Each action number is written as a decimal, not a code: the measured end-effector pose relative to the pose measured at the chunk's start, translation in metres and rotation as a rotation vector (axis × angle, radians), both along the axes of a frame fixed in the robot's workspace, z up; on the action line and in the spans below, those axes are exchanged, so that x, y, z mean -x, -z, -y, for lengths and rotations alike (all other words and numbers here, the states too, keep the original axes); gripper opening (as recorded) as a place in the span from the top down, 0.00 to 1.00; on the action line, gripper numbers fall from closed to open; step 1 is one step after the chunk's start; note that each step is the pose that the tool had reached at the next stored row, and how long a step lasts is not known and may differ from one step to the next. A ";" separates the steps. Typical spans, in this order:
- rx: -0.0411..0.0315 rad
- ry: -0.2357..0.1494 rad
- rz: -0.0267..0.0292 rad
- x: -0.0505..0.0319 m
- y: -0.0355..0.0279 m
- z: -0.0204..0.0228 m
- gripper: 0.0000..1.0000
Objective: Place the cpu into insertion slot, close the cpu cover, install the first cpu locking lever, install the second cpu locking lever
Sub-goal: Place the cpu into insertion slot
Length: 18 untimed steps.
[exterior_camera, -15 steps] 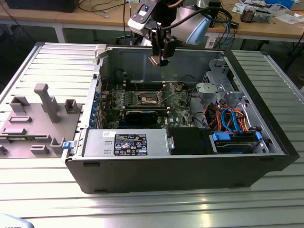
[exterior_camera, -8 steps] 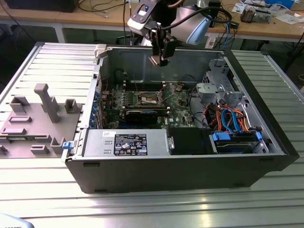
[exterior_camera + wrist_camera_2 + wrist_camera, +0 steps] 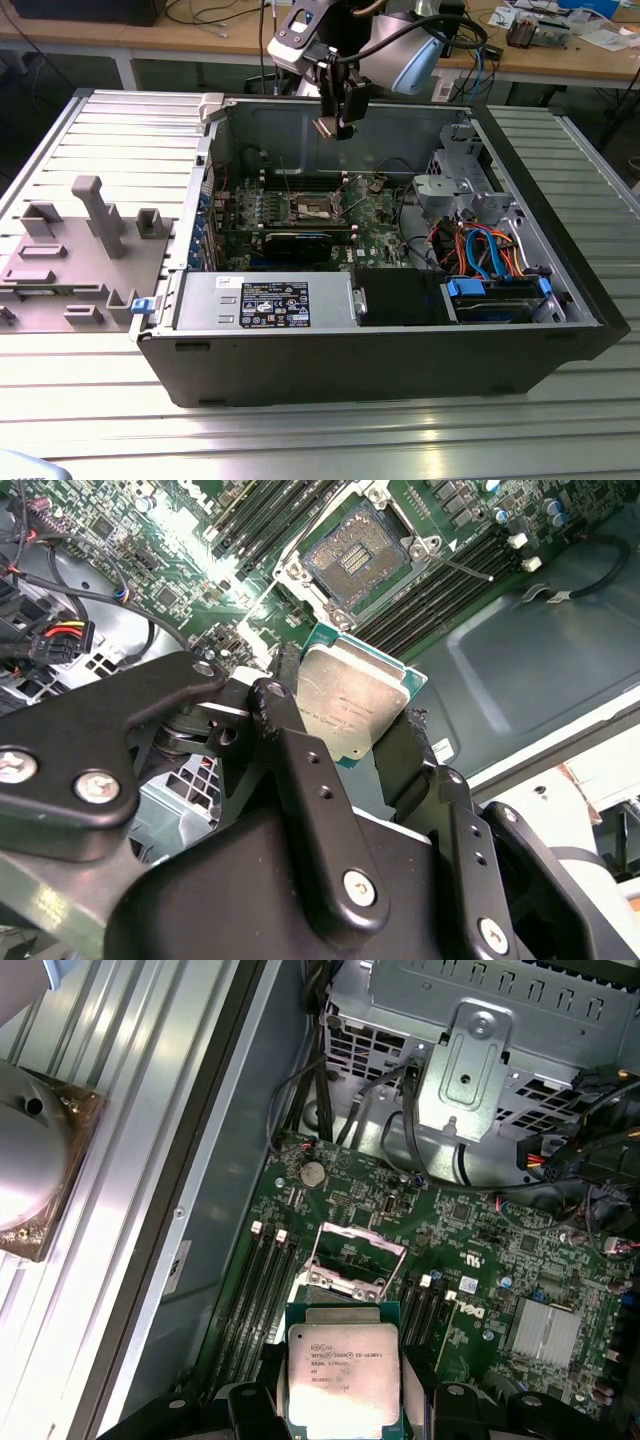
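My gripper [image 3: 338, 122] hangs above the open computer case, shut on the cpu [image 3: 326, 127]. In both wrist views the cpu [image 3: 352, 705] [image 3: 343, 1375] is a flat square chip with a silvery top and green edge, pinched between the black fingers [image 3: 405, 748]. The insertion slot [image 3: 357, 555] [image 3: 352, 1258] lies below and apart from it on the green motherboard [image 3: 375, 215], its dark centre bare inside a silvery metal rim. In the exterior view the slot [image 3: 313, 208] sits lower than the gripper. I can tell the open cpu cover and a lever apart from the rim.
Case walls [image 3: 280, 120] surround the board. A metal drive cage [image 3: 450, 175] and bundled cables [image 3: 480, 250] fill the exterior view's right. A power supply [image 3: 265, 300] lies at the front, and black memory slots [image 3: 255, 1290] flank the socket. A grey fixture [image 3: 80, 250] stands outside.
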<state>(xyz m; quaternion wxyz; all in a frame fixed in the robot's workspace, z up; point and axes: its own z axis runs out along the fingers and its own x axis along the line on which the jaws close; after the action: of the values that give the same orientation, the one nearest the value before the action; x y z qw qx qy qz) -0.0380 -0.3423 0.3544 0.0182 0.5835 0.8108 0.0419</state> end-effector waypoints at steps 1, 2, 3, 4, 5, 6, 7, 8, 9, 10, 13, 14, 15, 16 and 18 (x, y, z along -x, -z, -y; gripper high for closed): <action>0.0001 0.001 0.0000 0.0000 0.0000 0.0000 0.45; 0.0001 0.002 0.0000 0.0000 0.0000 0.0000 0.45; 0.0001 0.004 0.0000 0.0000 0.0000 0.0000 0.45; 0.0000 0.006 0.0000 0.0000 0.0000 0.0000 0.45; 0.0001 0.007 0.0000 0.0000 0.0000 0.0000 0.45; 0.0001 0.008 0.0000 0.0000 0.0000 0.0000 0.45; 0.0000 0.009 0.0000 0.0000 0.0000 0.0000 0.45; 0.0001 0.010 0.0000 0.0000 0.0000 0.0000 0.45; 0.0001 0.011 0.0000 0.0000 0.0000 0.0000 0.45; 0.0000 0.012 0.0000 0.0000 0.0000 0.0000 0.45; 0.0001 0.016 0.0000 0.0000 0.0000 0.0000 0.45; 0.0001 0.017 -0.0001 0.0000 0.0000 0.0000 0.45; 0.0001 0.019 0.0000 0.0000 0.0000 0.0000 0.45; 0.0001 0.020 0.0000 0.0000 0.0000 0.0000 0.45; 0.0000 0.022 0.0000 0.0000 0.0000 0.0000 0.45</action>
<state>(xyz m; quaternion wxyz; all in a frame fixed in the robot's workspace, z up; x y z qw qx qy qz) -0.0380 -0.3423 0.3543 0.0187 0.5926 0.8042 0.0417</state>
